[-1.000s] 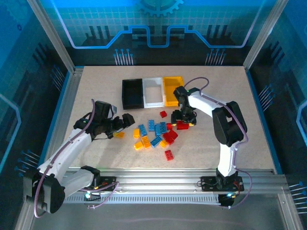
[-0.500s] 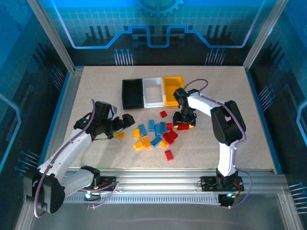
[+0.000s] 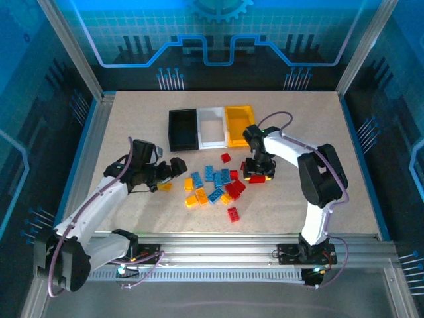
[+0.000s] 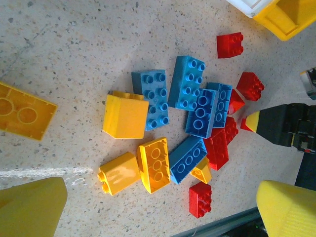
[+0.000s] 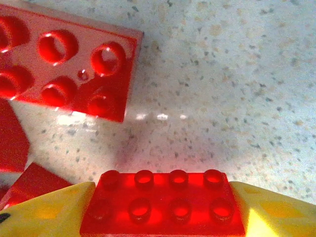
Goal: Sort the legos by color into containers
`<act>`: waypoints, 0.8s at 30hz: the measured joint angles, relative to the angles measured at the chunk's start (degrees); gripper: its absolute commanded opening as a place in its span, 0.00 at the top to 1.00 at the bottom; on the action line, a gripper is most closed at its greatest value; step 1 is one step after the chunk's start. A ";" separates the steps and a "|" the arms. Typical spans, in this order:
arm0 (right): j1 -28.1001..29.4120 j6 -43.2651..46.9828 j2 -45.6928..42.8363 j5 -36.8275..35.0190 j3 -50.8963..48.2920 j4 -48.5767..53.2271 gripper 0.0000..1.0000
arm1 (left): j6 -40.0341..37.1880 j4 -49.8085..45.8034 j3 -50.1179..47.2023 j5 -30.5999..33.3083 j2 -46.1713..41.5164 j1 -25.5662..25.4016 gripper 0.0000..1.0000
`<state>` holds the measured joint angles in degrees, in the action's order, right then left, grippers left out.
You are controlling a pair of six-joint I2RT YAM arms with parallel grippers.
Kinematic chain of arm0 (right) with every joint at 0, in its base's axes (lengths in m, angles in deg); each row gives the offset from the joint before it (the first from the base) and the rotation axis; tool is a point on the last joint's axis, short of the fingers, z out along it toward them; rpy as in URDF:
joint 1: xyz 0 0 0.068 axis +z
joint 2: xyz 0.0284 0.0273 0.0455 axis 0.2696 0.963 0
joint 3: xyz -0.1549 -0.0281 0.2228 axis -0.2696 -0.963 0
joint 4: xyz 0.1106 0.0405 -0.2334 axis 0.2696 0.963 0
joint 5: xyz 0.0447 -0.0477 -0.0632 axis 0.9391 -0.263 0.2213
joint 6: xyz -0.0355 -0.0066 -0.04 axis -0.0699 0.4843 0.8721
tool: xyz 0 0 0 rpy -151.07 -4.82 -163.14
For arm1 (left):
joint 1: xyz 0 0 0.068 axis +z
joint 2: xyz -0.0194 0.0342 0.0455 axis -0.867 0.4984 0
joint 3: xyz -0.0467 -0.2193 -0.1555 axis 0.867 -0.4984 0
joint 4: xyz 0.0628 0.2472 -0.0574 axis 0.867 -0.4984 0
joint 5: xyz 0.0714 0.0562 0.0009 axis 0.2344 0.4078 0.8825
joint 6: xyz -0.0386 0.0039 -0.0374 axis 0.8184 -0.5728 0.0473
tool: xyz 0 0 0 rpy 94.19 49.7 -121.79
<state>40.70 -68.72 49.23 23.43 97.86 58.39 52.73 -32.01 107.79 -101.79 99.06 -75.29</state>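
A red brick [image 5: 163, 202] is clamped by its short ends between the yellow fingers [image 5: 44, 212] of the right gripper [image 3: 257, 173], studs turned to the wrist camera, close to the speckled table [image 3: 311, 132]. A second red brick [image 5: 64, 64] is seen lying apart from it. The left gripper [image 3: 174, 167] is held wide open, with nothing gripped (a lone yellow brick [image 4: 22, 111] lies near it). The other legos [image 3: 215, 189] are heaped between the arms, near the containers [image 3: 212, 126], which are set in a row: black, white, orange-yellow.
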 measured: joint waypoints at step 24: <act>-4.26 -4.98 17.88 8.15 42.88 -0.66 0.41 | -0.04 -1.60 0.79 -1.79 0.02 0.00 0.01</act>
<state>36.44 -73.70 67.11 31.58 140.75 57.74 52.69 -33.60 108.58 -103.59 99.08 -75.29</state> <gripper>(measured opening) 0.628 0.989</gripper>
